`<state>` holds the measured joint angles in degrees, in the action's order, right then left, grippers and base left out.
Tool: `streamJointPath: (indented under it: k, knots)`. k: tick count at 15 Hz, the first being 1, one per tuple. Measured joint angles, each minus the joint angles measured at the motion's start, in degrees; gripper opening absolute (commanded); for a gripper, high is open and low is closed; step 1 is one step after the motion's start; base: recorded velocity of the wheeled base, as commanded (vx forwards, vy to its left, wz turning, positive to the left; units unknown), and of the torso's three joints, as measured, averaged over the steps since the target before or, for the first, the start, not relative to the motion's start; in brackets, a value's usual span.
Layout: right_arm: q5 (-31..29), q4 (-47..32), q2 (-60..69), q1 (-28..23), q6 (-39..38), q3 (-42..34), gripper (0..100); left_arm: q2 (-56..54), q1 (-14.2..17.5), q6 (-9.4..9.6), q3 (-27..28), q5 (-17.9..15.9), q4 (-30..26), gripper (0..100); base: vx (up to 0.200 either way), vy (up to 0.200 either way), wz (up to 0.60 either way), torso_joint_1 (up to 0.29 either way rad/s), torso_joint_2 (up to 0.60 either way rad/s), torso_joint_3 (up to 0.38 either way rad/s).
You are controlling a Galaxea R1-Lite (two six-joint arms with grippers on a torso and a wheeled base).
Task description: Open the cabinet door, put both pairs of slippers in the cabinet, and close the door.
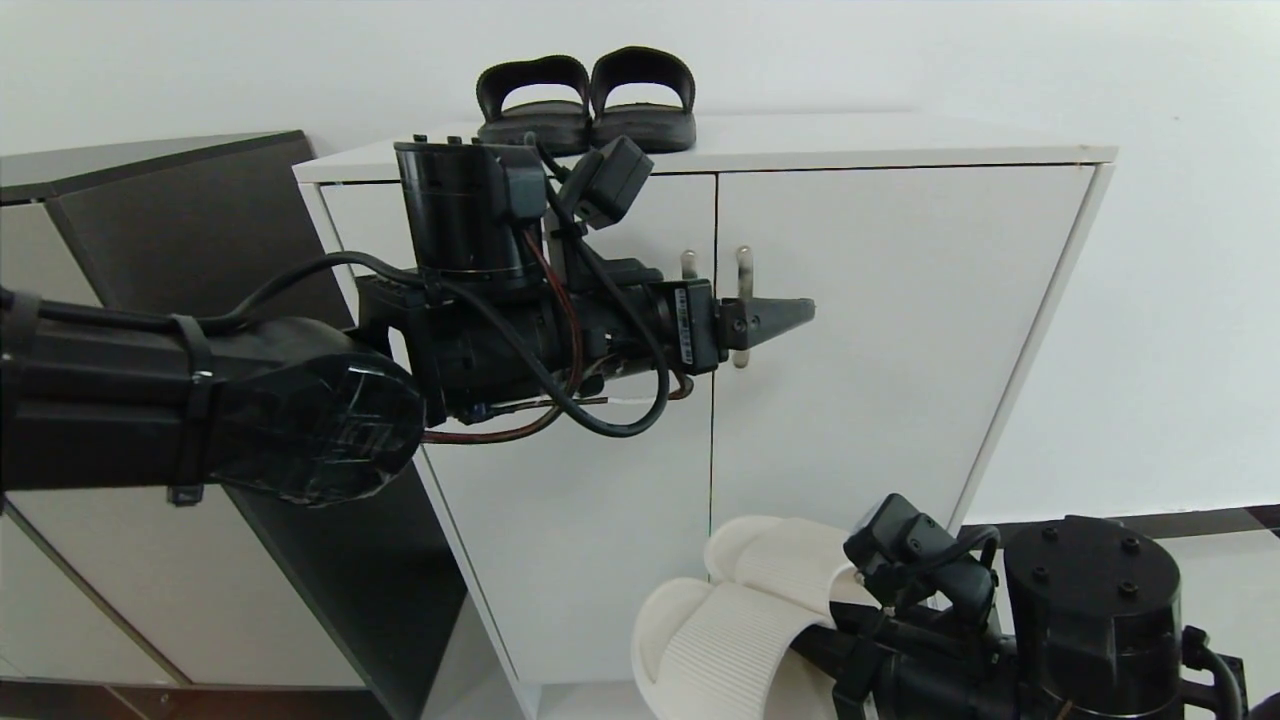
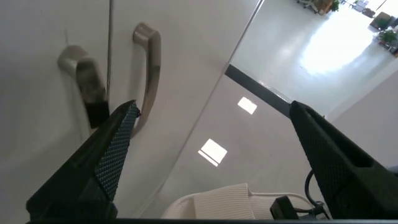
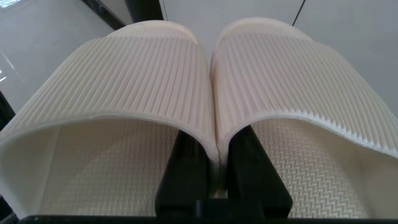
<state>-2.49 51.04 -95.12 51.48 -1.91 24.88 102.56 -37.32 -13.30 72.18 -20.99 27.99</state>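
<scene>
White wall (image 1: 1180, 300) and pale glossy floor (image 2: 261, 143) frame the work area. Cabinet (image 1: 880, 350): white, two doors, both shut, with a pair of metal handles either side of the centre seam. Right door handle (image 1: 744, 262): the left gripper (image 1: 775, 318) is level with it, jaws spread wide, one finger just beside the handle, contact not confirmed. Black slippers (image 1: 588, 105): side by side on the cabinet top. White slippers (image 1: 730, 620): low in front of the cabinet, pinched together at their inner walls by the right gripper (image 3: 214, 155). Dark cabinet (image 1: 200, 220) stands to the left.
</scene>
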Motion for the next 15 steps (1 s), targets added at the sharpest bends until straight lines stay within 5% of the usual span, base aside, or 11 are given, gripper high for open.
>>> streamJointPath:
  k: [10, 11, 15]
  knots:
    - [-0.1, -0.2, 1.4, 0.3, 0.1, 0.0, 0, 4.2, -0.3, -0.40, 4.4, -0.2, -0.2, 100, 0.000, 0.000, 0.00, 0.000, 0.00, 0.000]
    - [-0.1, -0.3, 1.5, 0.5, 0.1, 0.0, 0, 4.5, -0.4, -0.38, 4.6, -0.3, -0.1, 0, 0.000, 0.000, 0.00, 0.000, 0.00, 0.000]
    - [2.4, -0.4, 2.0, 1.2, 0.1, -1.1, 0, 4.7, -1.1, -0.40, 4.5, -0.2, 0.0, 0, 0.000, 0.000, 0.00, 0.000, 0.00, 0.000]
